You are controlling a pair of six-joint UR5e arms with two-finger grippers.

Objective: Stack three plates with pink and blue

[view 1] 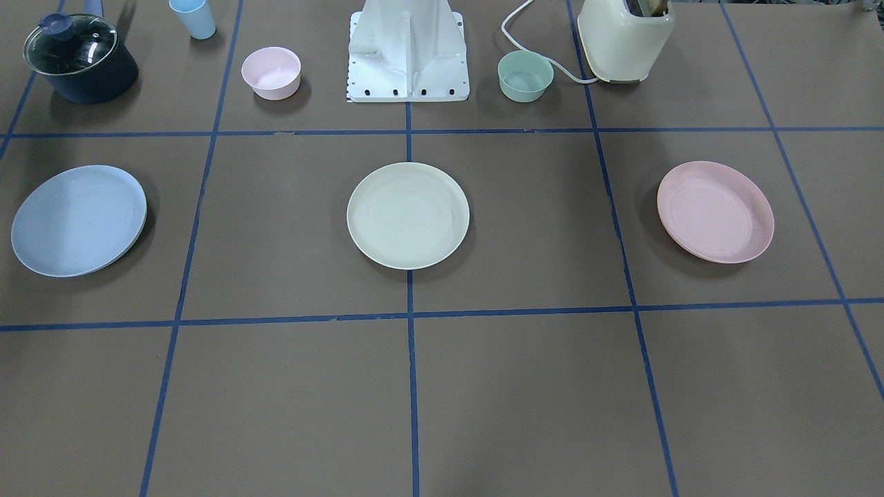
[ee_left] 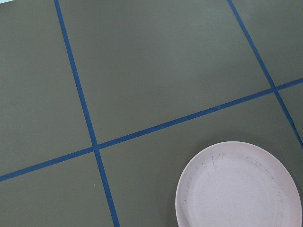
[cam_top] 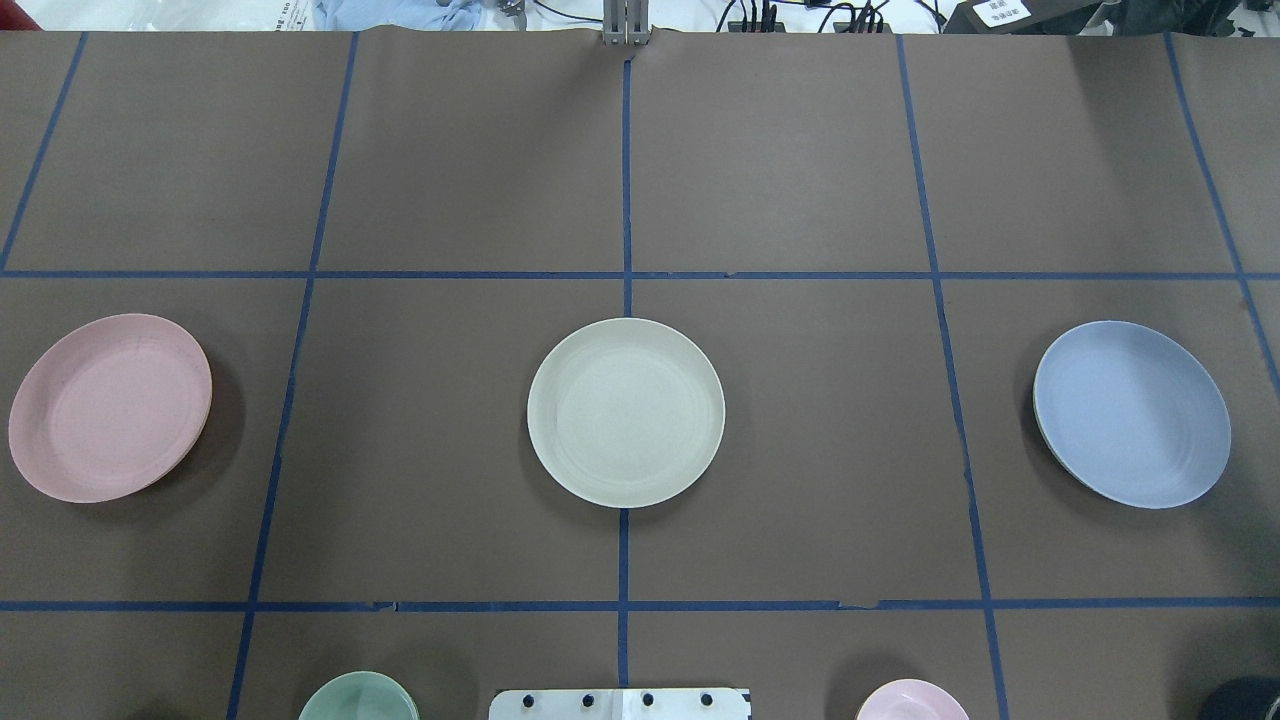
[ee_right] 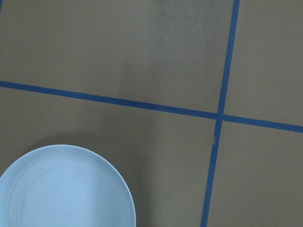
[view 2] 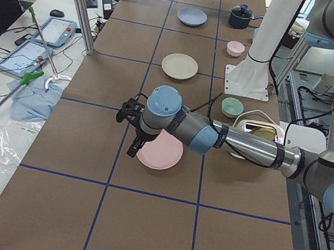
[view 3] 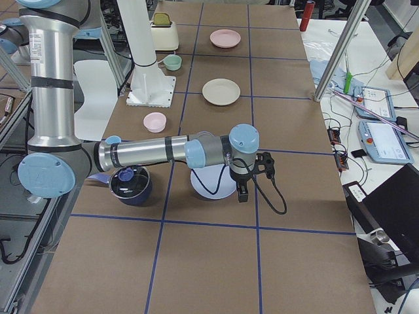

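Observation:
Three plates lie apart in a row on the brown table. The cream plate (view 1: pixel 407 215) is in the middle (cam_top: pixel 625 411). The pink plate (view 1: pixel 715 212) is on my left (cam_top: pixel 110 407) and shows in the left wrist view (ee_left: pixel 239 187). The blue plate (view 1: pixel 78 220) is on my right (cam_top: pixel 1132 413) and shows in the right wrist view (ee_right: pixel 64 189). My left gripper (view 2: pixel 130 148) hangs above the pink plate's (view 2: pixel 161 151) far edge. My right gripper (view 3: pixel 242 191) hangs above the blue plate's (view 3: pixel 213 183) edge. Both are open.
Near the robot base (view 1: pixel 407 52) stand a small pink bowl (view 1: pixel 271 72), a mint-green bowl (view 1: pixel 525 76), a cream toaster (view 1: pixel 625 38) with its cord, a dark pot with a glass lid (view 1: pixel 79 59) and a blue cup (view 1: pixel 193 17).

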